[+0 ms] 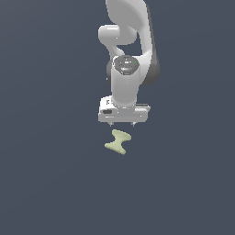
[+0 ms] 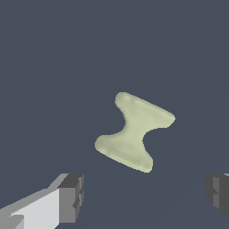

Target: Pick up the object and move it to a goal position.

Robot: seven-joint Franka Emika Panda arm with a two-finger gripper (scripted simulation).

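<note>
The object (image 1: 118, 142) is a small pale yellow-green bow-tie shaped solid with a narrow waist, lying flat on the dark grey surface. My white gripper (image 1: 122, 124) hangs just above and behind it in the exterior view, with its two short fingertips spread wide apart and nothing between them. In the wrist view the object (image 2: 134, 132) lies ahead of the open gripper (image 2: 145, 197), tilted diagonally, and the dark finger pads (image 2: 71, 197) show at both lower corners. The gripper does not touch the object.
The white arm (image 1: 128, 41) rises behind the gripper toward the top of the exterior view. The plain dark grey surface (image 1: 46, 183) spreads all around the object. No goal marker shows.
</note>
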